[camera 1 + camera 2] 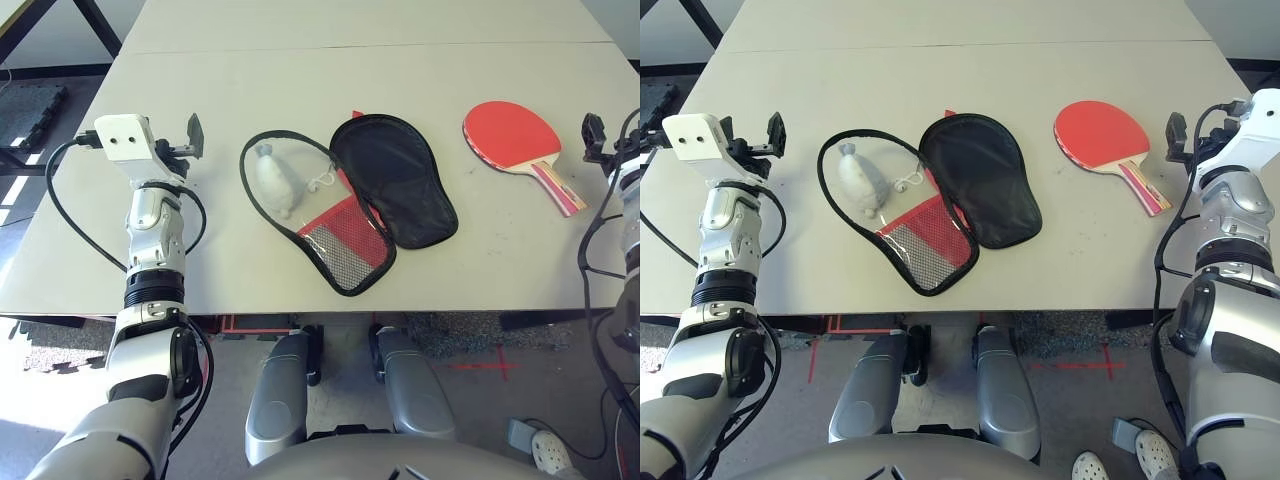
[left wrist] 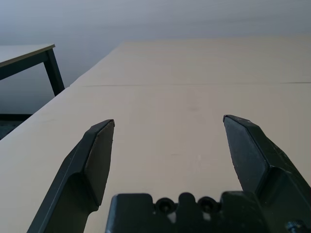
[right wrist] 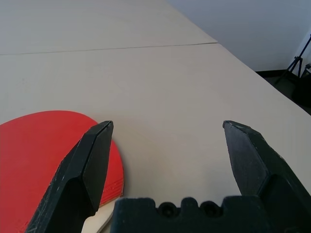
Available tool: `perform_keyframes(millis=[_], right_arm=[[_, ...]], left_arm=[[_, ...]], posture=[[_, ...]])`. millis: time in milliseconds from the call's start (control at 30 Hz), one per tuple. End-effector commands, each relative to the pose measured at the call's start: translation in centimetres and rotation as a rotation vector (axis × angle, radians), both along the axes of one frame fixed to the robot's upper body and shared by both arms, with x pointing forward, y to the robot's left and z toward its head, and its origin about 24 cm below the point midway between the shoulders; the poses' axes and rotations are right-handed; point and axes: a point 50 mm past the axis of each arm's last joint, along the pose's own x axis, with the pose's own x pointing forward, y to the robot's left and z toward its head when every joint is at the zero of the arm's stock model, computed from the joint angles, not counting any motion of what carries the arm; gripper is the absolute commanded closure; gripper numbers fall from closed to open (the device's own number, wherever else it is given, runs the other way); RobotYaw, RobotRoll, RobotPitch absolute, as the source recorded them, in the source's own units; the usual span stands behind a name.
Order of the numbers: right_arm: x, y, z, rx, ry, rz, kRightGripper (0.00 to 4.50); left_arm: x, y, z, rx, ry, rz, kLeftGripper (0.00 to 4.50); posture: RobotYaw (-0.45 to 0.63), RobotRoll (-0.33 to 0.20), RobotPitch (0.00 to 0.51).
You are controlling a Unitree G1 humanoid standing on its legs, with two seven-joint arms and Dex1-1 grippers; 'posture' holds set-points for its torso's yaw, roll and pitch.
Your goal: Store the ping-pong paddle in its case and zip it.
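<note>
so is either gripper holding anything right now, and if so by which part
Nothing is held. The left gripper and right gripper are both open and empty; the ping-pong paddle lies on the table.

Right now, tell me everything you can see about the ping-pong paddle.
The ping-pong paddle lies flat on the table, to the right of the open case and apart from it. Its round blade has a red rubber face up, with a dark edge. The pale wooden handle, striped red and dark, points toward the robot's right side. Nothing grips it; the right gripper hovers open by the blade's edge.
</note>
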Motion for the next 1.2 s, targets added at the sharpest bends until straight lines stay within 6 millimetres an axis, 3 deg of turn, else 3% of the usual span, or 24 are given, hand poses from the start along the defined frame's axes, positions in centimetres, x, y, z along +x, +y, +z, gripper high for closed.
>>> perform_keyframes(millis=[33, 200, 367, 533, 633, 767, 967, 1033, 1200], right_arm=[[-0.1, -0.1, -0.4, 0.017, -0.001, -0.014, 0.02], [0.1, 0.2, -0.4, 0.021, -0.001, -0.008, 0.02], [0.1, 0.2, -0.5, 0.018, 0.008, -0.004, 0.02], [0.0, 0.1, -0.5, 0.016, 0.014, -0.006, 0.02], [0.0, 0.1, -0.5, 0.011, 0.016, -0.002, 0.02], [0.1, 0.2, -0.6, 0.027, 0.028, 0.007, 0.02], [0.5, 0.3, -0.3, 0.085, 0.091, 0.046, 0.02], [0.7, 0.4, 0.4, 0.061, 0.097, 0.065, 0.02], [1.1, 1.0, 2.0, -0.132, 0.310, 0.124, 0.02]], left_arm=[[-0.3, 0.6, -0.4, -0.001, 0.009, 0.016, 0.00], [-0.3, 1.1, 0.7, 0.002, -0.013, 0.022, 0.00], [0.1, 0.3, 5.2, 0.004, -0.080, -0.058, 0.00], [0.1, -2.7, 8.6, 0.047, -0.058, -0.264, 0.00], [-0.5, -6.4, 9.9, 0.131, -0.022, -0.470, 0.00], [-1.5, -9.7, 9.9, 0.214, 0.046, -0.662, 0.00], [-3.6, -14.2, 7.4, 0.303, 0.189, -0.933, 0.00], [-4.1, -14.9, 6.7, 0.314, 0.219, -0.984, 0.00], [-4.4, -15.8, 5.7, 0.305, 0.254, -1.029, 0.00]], posture=[[0.03, 0.000, 0.204], [0.04, 0.000, 0.207], [0.04, 0.000, 0.207], [0.04, 0.000, 0.209], [0.03, 0.000, 0.210], [0.02, 0.000, 0.212], [0.01, 0.000, 0.215], [0.00, 0.000, 0.215], [-0.02, 0.000, 0.216]])
